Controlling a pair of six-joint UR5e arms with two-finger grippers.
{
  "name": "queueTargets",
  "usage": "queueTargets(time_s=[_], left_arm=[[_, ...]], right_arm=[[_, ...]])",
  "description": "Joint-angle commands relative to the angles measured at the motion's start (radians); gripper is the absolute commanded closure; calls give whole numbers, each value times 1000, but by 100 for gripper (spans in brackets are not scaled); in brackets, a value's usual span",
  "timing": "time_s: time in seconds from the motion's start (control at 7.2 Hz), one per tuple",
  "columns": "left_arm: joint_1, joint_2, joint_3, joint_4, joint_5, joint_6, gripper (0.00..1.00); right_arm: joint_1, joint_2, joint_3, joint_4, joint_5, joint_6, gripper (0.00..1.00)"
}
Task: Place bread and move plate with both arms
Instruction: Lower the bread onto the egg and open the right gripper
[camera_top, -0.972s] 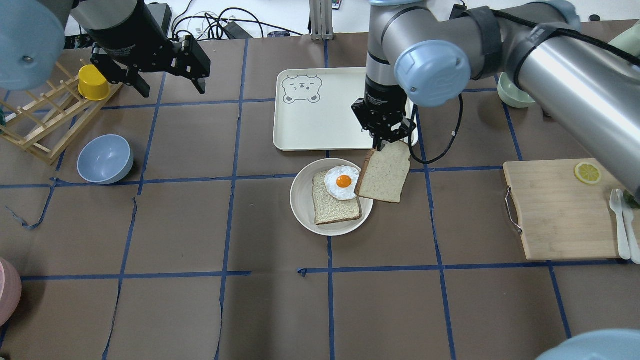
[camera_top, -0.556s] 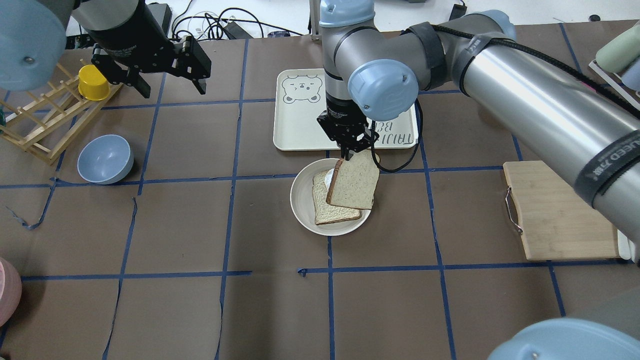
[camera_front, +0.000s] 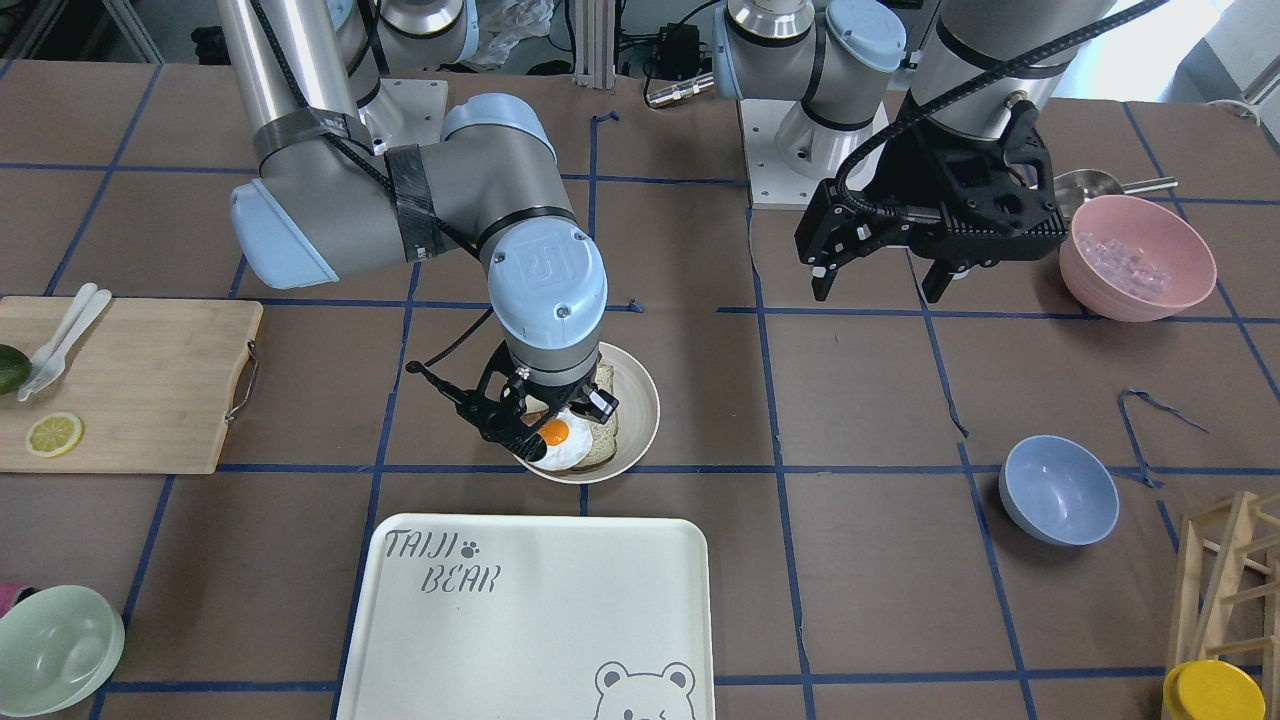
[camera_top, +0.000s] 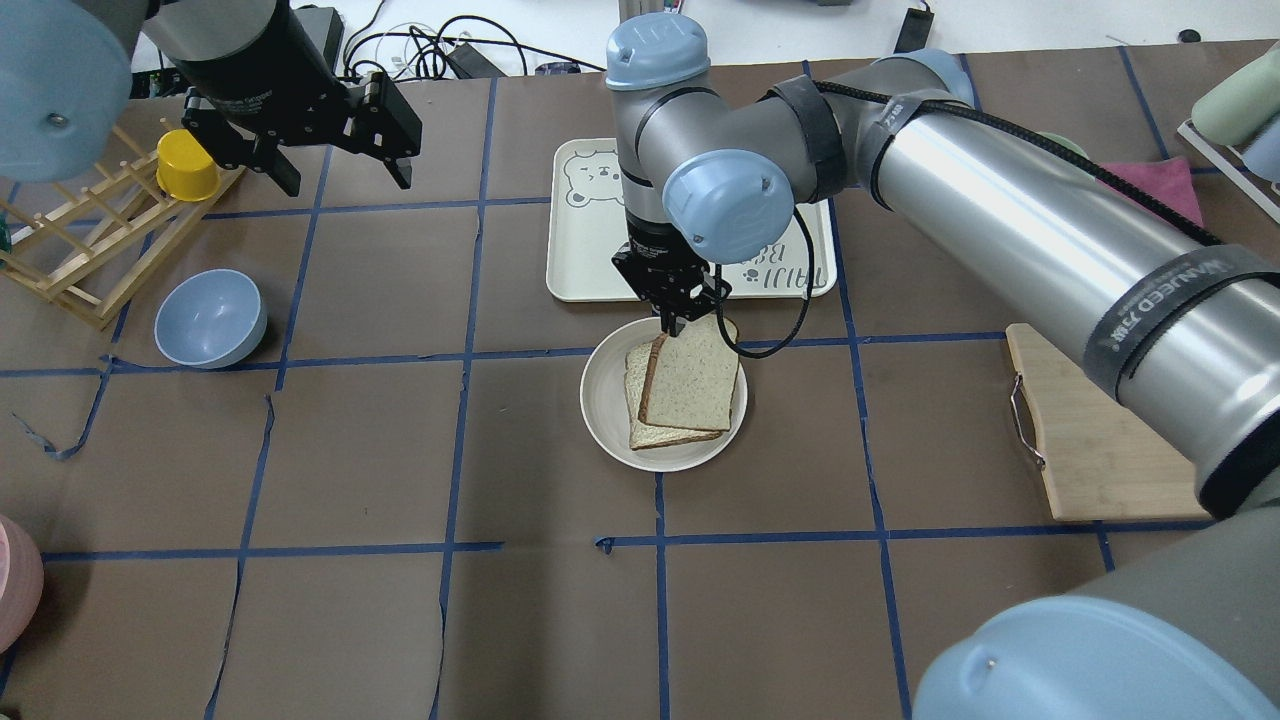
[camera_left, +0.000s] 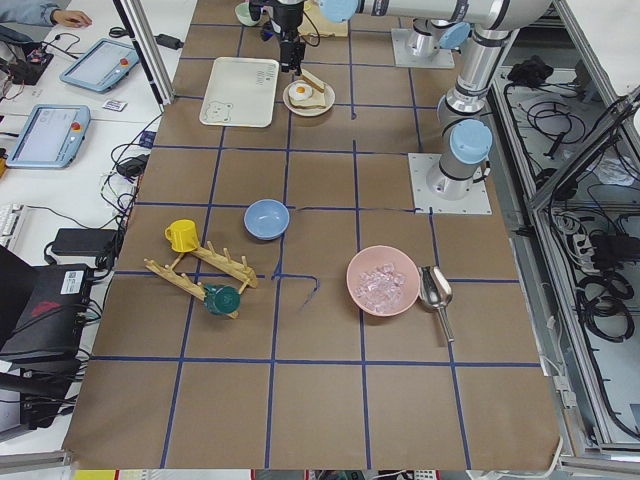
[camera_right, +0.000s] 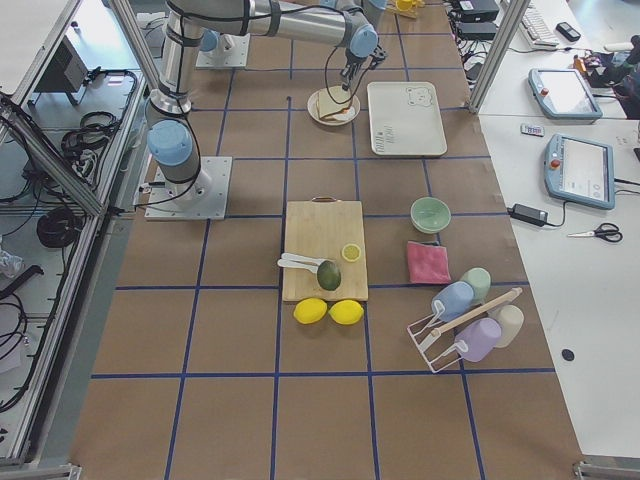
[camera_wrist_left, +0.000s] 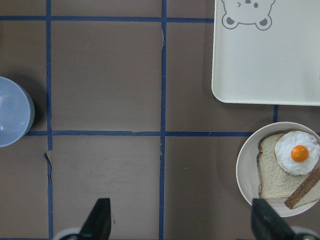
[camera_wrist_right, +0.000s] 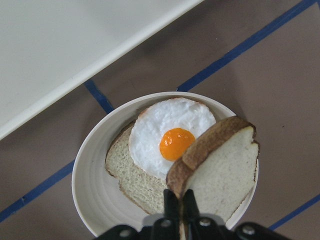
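My right gripper (camera_top: 672, 322) is shut on the top edge of the dark-crusted bread (camera_top: 692, 378). It holds the slice tilted above the cream plate (camera_top: 600, 400). In the right wrist view the bread (camera_wrist_right: 220, 170) hangs over the plate's (camera_wrist_right: 87, 175) right half, beside the fried egg (camera_wrist_right: 172, 135). The egg lies on a lighter slice (camera_wrist_right: 132, 175) in the plate. My left gripper (camera_top: 342, 178) is open and empty, raised at the far left, well away from the plate (camera_wrist_left: 245, 165).
The white bear tray (camera_top: 590, 250) lies just behind the plate. A blue bowl (camera_top: 210, 318), a wooden rack (camera_top: 80, 250) and a yellow cup (camera_top: 187, 165) are on the left. A cutting board (camera_top: 1100, 440) is on the right. A pink bowl (camera_front: 1135, 255) sits near the left arm.
My right gripper has carried the bread leftward from beside the plate to over it, so it now covers the egg in the overhead view. The left arm has not moved.
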Motion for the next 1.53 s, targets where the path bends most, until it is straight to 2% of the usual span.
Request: queueTargets(time_s=[0.0, 0.14, 0.28, 0.42, 0.97, 1.11, 1.25, 1.39], left_arm=[[0, 0, 0, 0, 0, 0, 0], [0, -1, -1, 0, 0, 0, 0], [0, 0, -2, 0, 0, 0, 0], [0, -1, -2, 0, 0, 0, 0], [0, -1, -2, 0, -2, 0, 0], [0, -1, -2, 0, 0, 0, 0], [-1, -1, 0, 0, -2, 0, 0], [0, -3, 0, 0, 0, 0, 0]], right_arm=[[5, 15, 1, -11, 2, 4, 100], [8, 17, 1, -18, 4, 11, 81], [8, 21, 3, -26, 30, 8, 72], [9, 30, 3, -52, 62, 11, 68], [15, 15, 10, -52, 42, -22, 53], [-6, -29, 18, -49, 41, -129, 13], [-38, -81, 18, -40, 38, -283, 0], [-102, -133, 20, -23, 38, -415, 0]])
